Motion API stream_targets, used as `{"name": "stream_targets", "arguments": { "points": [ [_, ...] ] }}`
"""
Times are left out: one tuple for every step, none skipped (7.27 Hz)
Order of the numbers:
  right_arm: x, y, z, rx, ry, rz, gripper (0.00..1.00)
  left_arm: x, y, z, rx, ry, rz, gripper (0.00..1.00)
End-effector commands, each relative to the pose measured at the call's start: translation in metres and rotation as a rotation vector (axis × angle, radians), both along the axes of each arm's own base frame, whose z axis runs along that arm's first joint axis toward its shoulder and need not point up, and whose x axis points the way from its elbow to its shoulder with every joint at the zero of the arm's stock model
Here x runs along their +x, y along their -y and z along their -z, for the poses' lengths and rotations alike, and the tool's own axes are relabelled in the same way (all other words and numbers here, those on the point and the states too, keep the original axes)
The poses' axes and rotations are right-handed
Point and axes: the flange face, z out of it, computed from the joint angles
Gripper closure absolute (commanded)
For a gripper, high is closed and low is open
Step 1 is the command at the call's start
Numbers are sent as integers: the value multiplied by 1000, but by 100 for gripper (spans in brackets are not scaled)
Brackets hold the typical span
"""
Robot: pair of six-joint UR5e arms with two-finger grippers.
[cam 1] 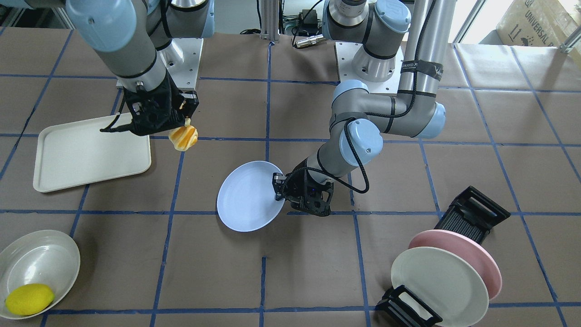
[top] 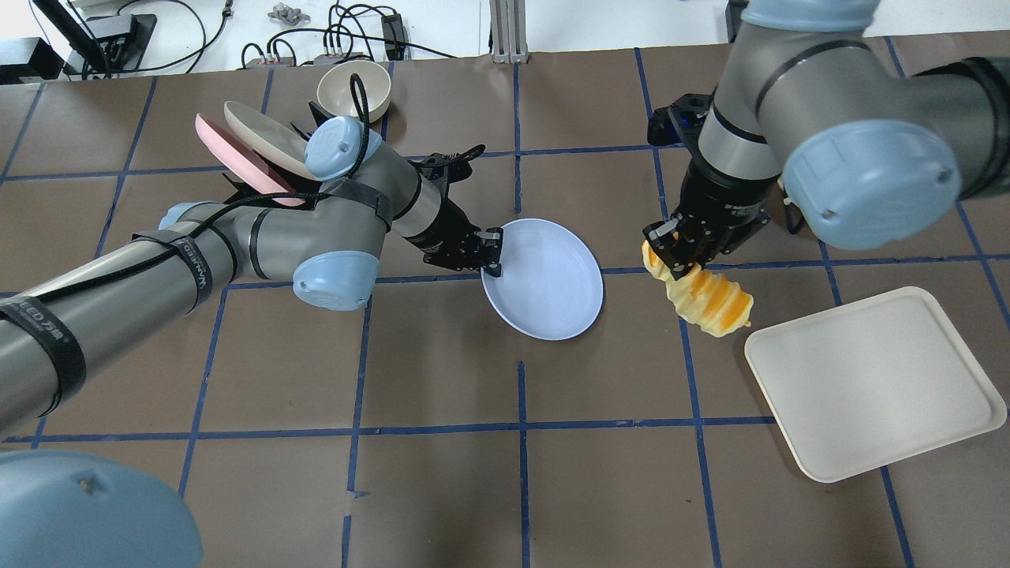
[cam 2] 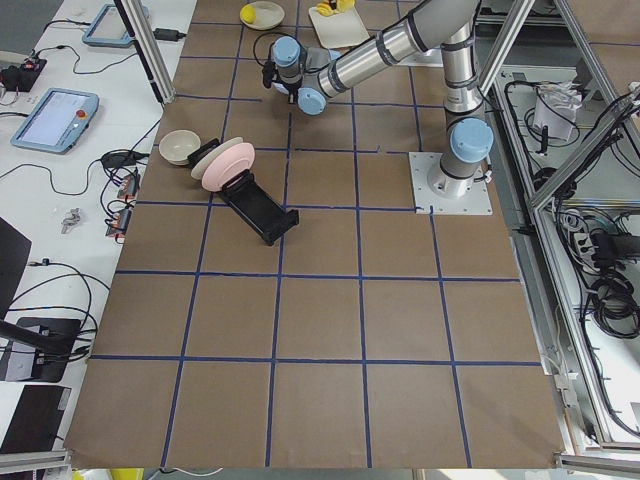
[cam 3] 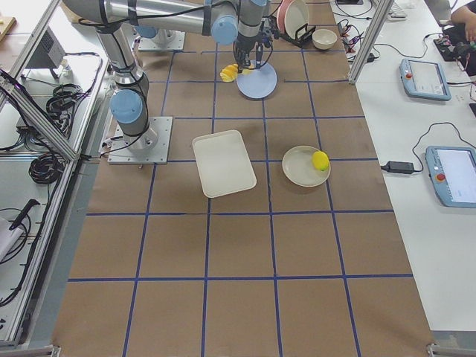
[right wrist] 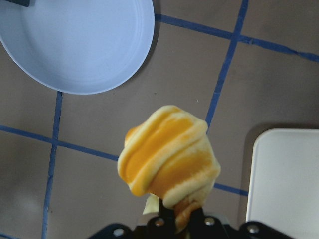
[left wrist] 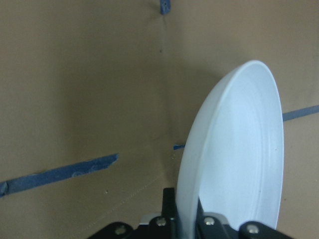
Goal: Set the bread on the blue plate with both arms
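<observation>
Right gripper (top: 671, 256): fingers clamped on one end of the bread (top: 706, 296). The bread hangs near the blue plate (top: 544, 280), its long axis slanting away from the plate. Left gripper (top: 489, 252): fingers pinched on the plate's opposite rim.

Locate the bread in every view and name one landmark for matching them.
Front-facing: bread, upper left, hanging above the table.
Overhead: bread, right of centre.
Exterior left: bread, tiny, at the top edge by the tray.
Exterior right: bread, top centre.
Left wrist: not in it.
Right wrist: bread, centre, in the jaws.
Landmark: the blue plate, next to the bread wherever both show.
</observation>
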Motion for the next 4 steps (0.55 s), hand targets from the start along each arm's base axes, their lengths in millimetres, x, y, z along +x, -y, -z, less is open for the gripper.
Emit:
{"name": "stream_targets", "arguments": {
  "points": [
    [37, 54, 37, 20, -5, -35, 90, 18, 2, -20, -52, 113, -20, 0],
    [56, 67, 51, 22, -12, -30, 90, 39, -1, -51, -32, 143, -40, 0],
    [80, 74, 77, 15, -16, -36, 88, 74, -10, -86, 18, 195, -88, 0],
    [98, 82, 110, -1, -14, -56, 88, 94, -26, -119, 39, 271, -104, 0]
  ]
}}
